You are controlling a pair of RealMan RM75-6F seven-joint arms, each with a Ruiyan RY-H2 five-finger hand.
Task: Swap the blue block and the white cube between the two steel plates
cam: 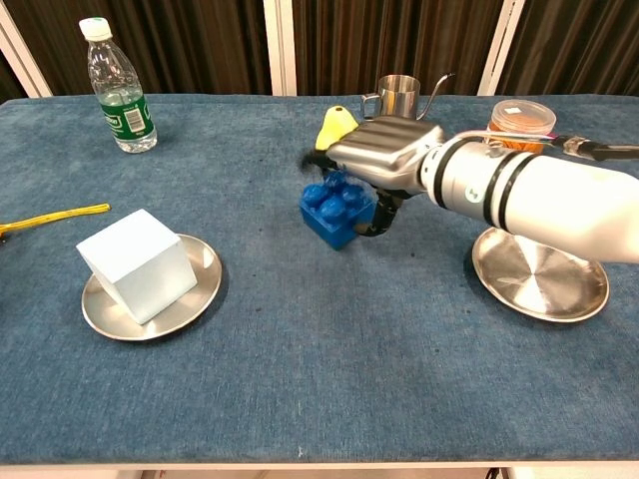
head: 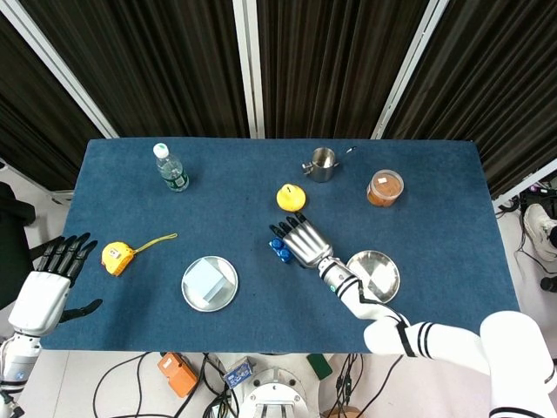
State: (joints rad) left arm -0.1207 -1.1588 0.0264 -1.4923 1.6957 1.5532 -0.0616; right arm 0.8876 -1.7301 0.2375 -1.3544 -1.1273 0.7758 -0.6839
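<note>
Chest view, blue block (cam: 337,210) under right hand (cam: 387,152)

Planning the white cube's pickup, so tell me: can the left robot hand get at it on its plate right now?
Probably yes: the left robot hand is open, and only the yellow tape measure lies between it and the white cube.
</note>
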